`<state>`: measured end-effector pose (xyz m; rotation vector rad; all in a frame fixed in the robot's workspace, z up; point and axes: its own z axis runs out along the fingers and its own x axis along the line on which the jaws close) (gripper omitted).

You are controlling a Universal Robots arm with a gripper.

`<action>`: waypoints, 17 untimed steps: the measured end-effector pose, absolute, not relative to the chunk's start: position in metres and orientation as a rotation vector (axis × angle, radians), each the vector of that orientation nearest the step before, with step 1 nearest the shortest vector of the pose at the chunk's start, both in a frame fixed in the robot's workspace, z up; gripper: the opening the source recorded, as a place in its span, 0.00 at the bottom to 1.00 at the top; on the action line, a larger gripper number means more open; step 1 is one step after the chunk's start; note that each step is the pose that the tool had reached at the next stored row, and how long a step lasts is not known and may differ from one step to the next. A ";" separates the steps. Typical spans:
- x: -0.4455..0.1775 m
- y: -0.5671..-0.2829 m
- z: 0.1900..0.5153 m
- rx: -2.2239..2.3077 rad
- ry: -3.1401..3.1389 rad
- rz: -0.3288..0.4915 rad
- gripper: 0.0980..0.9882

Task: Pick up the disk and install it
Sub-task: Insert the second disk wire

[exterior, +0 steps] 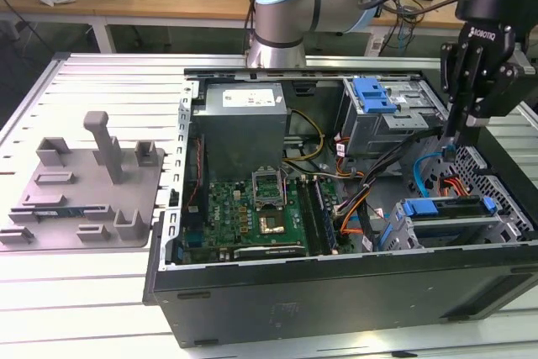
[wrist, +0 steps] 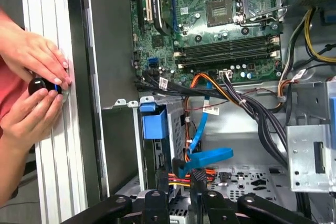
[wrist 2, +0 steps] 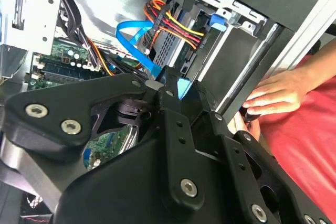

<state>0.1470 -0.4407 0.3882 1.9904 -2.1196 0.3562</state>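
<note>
The disk [exterior: 447, 208], silver with a bright blue frame, lies in the drive cage at the case's front corner on the exterior view's right. Its blue end [wrist: 154, 123] shows in the first wrist view, and a blue tab [wrist 2: 217, 22] of the cage shows in the second. My gripper [exterior: 452, 135] hangs above the case, a little behind the cage and apart from the disk. Its black fingers [wrist: 163, 195] stand close together with nothing held. In the second wrist view the gripper [wrist 2: 160, 78] tapers to a point over a blue flat cable [wrist 2: 134, 38].
The open computer case [exterior: 336, 292] holds the motherboard [exterior: 252, 216], a power supply [exterior: 244, 128] and loose cables [wrist: 247, 106]. A grey fixture plate [exterior: 84, 195] lies at the exterior view's left. A person's hands [wrist: 37, 77] hold a small black object beside the case wall.
</note>
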 end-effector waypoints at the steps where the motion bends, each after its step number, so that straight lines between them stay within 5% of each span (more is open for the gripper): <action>1: 0.147 -0.441 0.387 1.990 -2.118 0.356 0.23; 17: 0.152 -0.441 0.373 1.969 -2.082 0.333 0.23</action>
